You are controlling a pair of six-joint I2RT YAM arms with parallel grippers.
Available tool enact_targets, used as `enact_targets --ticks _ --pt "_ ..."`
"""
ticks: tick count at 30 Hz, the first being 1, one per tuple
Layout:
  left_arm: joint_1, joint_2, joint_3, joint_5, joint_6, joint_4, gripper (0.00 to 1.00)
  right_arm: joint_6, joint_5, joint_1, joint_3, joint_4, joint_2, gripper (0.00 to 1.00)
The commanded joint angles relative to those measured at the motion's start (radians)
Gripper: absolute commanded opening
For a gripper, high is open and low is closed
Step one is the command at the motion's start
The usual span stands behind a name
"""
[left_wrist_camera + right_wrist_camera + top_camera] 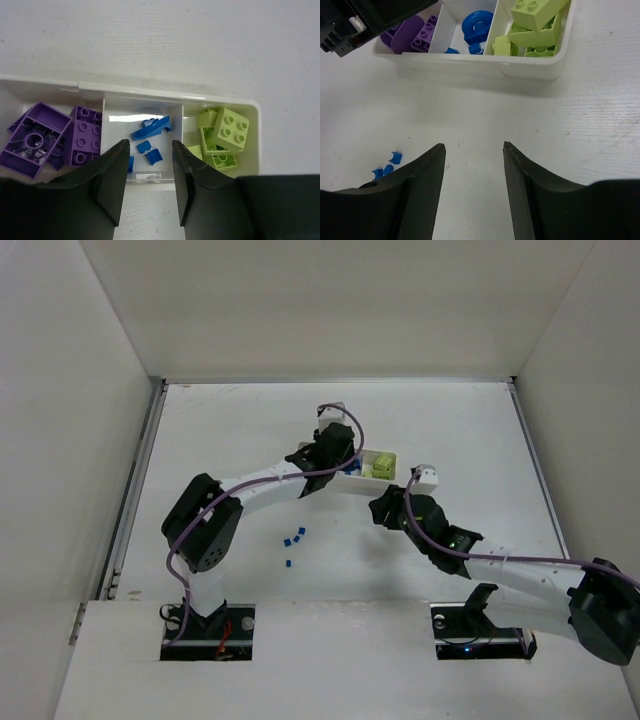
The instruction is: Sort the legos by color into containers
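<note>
Left gripper point(149, 150) hangs over the middle compartment of the white tray point(145, 96). Jaws partly parted, nothing between them. Right gripper point(472, 147) sits low over the bare table point(580, 130), just in front of the tray; jaws apart, empty.

Tray contents, left wrist view:
- left compartment: purple bricks point(82, 135)
- middle: small blue bricks point(152, 127)
- right: yellow-green bricks point(227, 127)

Loose blue bricks point(293, 538) lie on the table on the near side, well apart from the tray.
</note>
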Motion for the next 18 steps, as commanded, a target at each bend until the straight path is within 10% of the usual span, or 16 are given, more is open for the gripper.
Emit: enact_targets --ticks 1,11,18 --pt "0.004 -0.039 0.037 0.007 0.037 0.019 0.37 0.003 -0.004 -0.006 0.004 0.071 -0.003 0.56" --pt "-0.068 -0.454 -0.372 -0.101 -0.009 -0.071 0.27 0.003 -0.032 0.04 0.045 0.084 0.062 0.32" --pt "-0.189 -0.724 -0.654 -0.229 -0.188 -0.28 0.3 0.0 -0.041 0.117 0.096 0.1 0.139 0.37"
